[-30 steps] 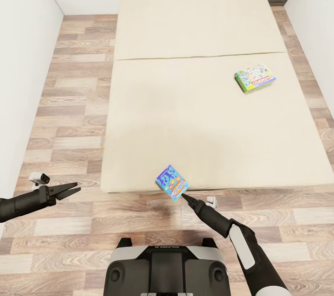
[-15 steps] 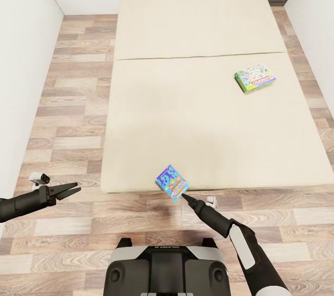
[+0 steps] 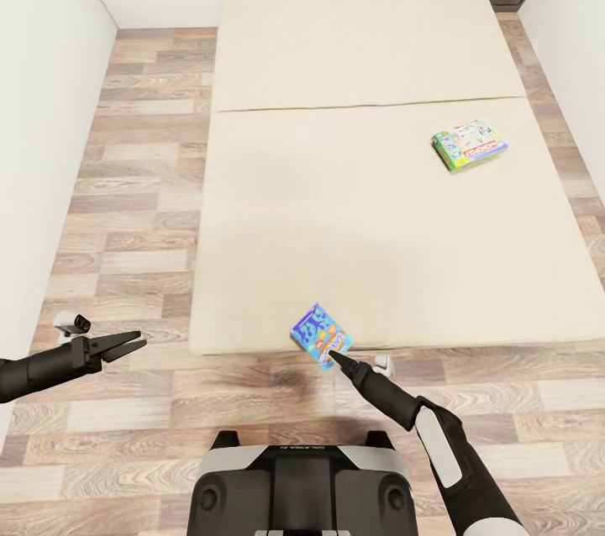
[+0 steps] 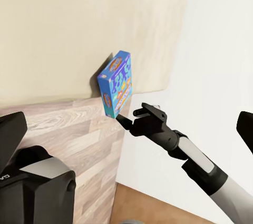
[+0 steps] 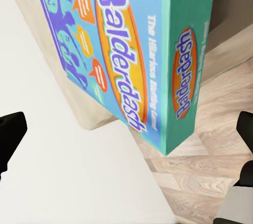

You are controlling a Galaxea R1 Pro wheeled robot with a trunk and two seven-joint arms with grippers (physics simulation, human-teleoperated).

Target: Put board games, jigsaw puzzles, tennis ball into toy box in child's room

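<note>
Blue game box lying at the foot of the bed

The right tool [image 3: 334, 356] is open at the lower corner of the blue game box [image 3: 321, 335], which lies jutting over the near edge of the bed [image 3: 370, 208]. The green game box [image 3: 469, 144] lies flat on the mattress toward the right side. The left tool [image 3: 126, 344] hangs over the wood floor [image 3: 134, 208], fingers spread, holding nothing.
</note>
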